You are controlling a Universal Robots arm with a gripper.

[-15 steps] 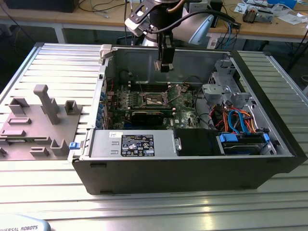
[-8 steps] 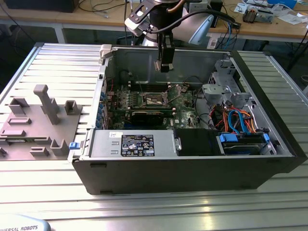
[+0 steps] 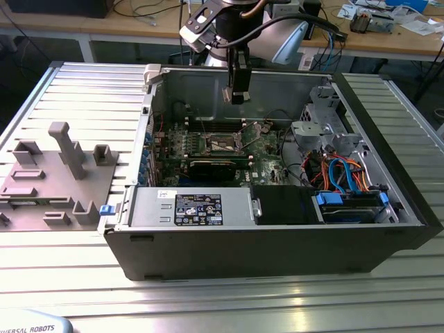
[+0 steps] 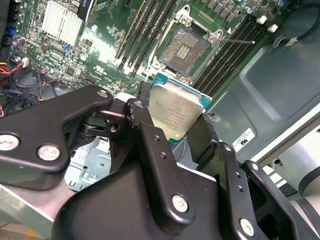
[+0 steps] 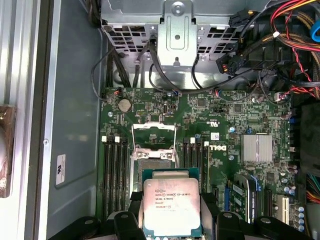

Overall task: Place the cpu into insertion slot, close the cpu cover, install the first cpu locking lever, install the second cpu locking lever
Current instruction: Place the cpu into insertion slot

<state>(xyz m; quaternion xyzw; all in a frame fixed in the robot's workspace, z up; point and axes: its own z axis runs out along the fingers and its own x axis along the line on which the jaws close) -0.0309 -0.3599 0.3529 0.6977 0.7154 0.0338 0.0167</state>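
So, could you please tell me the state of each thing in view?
cpu: held in the claw, not seated.
claw: shut on the cpu.
insertion slot: empty, uncovered.
cpu cover: swung open.
computer case: side open.

I'm working in a robotics lab or workshop. The slotted metal table [image 3: 208, 305] carries an open computer case [image 3: 277, 253] and, near its edge on the exterior view's left, a grey tray of fixtures [image 3: 55, 173]. Beyond the far edge stand wooden tables [image 3: 41, 32] strewn with cables [image 3: 149, 10] and papers [image 3: 416, 26]. The robot arm [image 3: 239, 21] hangs over the case.
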